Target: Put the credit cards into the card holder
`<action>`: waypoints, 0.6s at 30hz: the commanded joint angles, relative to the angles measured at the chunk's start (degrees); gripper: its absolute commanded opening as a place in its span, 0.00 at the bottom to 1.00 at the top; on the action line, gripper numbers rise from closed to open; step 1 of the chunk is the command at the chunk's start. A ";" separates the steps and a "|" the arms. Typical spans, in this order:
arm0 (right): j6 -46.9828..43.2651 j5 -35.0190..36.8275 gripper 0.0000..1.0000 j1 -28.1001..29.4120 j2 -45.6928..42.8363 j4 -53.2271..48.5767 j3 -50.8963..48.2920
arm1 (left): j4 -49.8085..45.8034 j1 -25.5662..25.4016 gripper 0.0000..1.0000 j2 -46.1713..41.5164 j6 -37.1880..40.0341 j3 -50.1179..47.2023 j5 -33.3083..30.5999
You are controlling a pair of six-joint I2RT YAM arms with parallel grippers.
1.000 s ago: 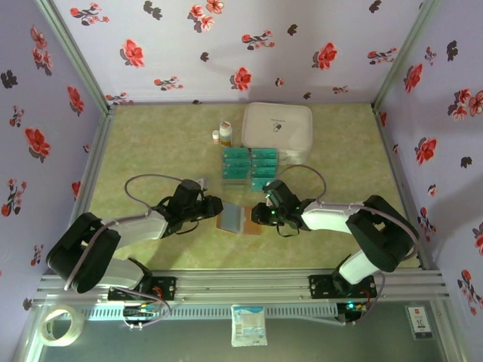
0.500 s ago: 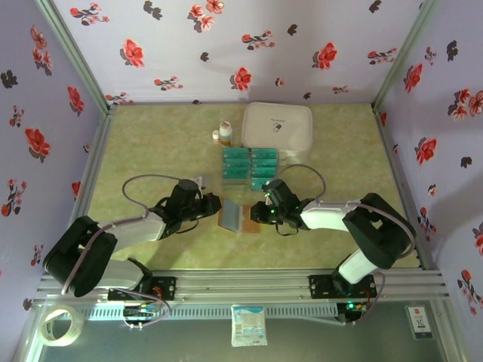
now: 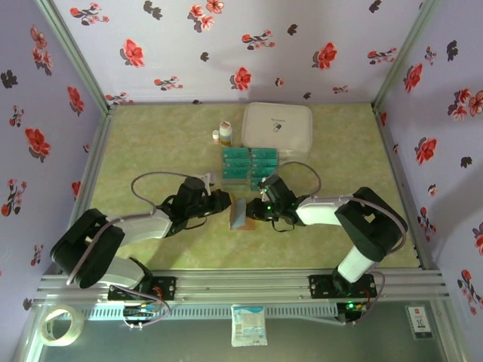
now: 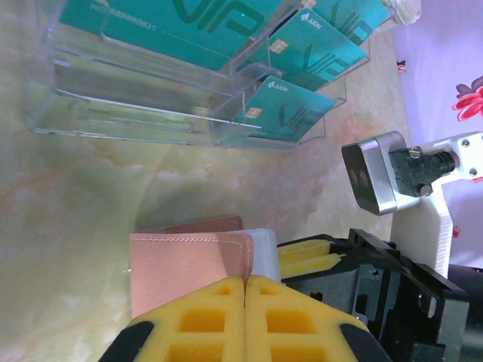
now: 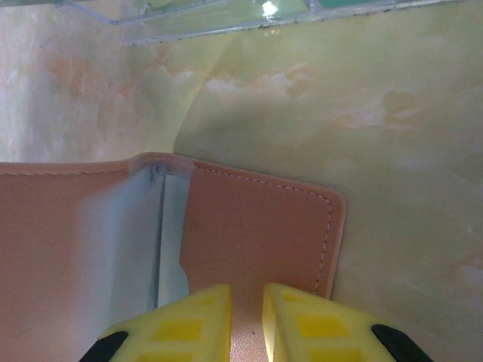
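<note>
1. Our wallet (image 3: 240, 213), flat a second ago, now stands half-folded on the table (image 3: 151, 151).
2. Our left hand (image 3: 224, 202) has just pinched one flap; our right hand (image 3: 253, 209) holds the other down.
3. The cards (image 3: 250, 162) wait behind (none loaded).

Bright, even light, soft shadows; small glare on the clear tray (image 5: 266, 9) — wrist views slightly soft

Reddish-brown leather-look folding card holder (image 3: 240, 213) (image 4: 181, 264) (image 5: 256, 226): mid-surface (image 3: 151, 151), half-folded, left flap tilted up, pale blue-grey lining showing. Small flat teal-green rectangular credit cards (image 3: 250, 166) (image 4: 290, 105): two columns, leaning, dark "VIP" print, near holder at its 12 o'clock, not touching.
</note>
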 commanded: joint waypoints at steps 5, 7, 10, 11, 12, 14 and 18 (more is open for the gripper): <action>-0.64 1.67 0.19 -0.01 2.01 -6.14 -0.91 | 1.56 -0.47 0.00 0.71 -0.67 -0.79 -0.52; -0.72 1.81 0.19 -0.09 1.54 -6.60 -0.72 | -0.77 -0.32 0.00 -0.80 0.35 -0.70 -1.52; -1.16 2.26 0.19 -0.33 -0.86 -8.55 -0.30 | -4.50 -0.02 0.00 -3.50 1.90 -0.74 -2.97; -1.45 2.33 0.20 -0.42 -2.12 -9.44 -0.15 | -5.69 -0.01 0.00 -4.35 2.34 -0.70 -3.28; -1.82 2.78 0.20 -0.52 -3.72 -10.83 0.09 | -6.92 0.12 0.00 -5.32 2.78 -0.74 -3.72; -2.82 3.91 0.20 -0.75 -7.11 -13.93 1.00 | -9.02 0.29 0.00 -6.86 3.66 -0.85 -4.29; -4.89 7.26 0.21 -1.56 -12.99 -21.01 3.11 | -11.11 0.54 0.00 -8.26 4.82 -0.96 -4.73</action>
